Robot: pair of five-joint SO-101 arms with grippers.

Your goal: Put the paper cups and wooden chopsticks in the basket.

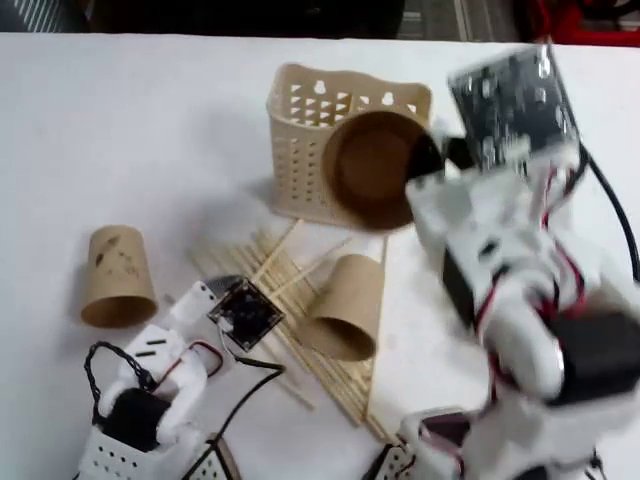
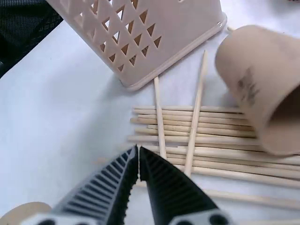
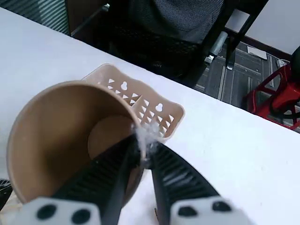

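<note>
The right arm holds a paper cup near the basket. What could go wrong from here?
The right hand pinches only the wall of the paper cup, which is tilted beside the basket rim. If released here, it may strike the rim and fall outside. A second cup lies across the chopsticks. The left hand, shut close to them, might nudge it and scatter them.

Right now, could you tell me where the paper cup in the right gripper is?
In the high view, the paper cup is held by its rim in the right gripper, at the right end of the basket, on the arms' side.
</note>
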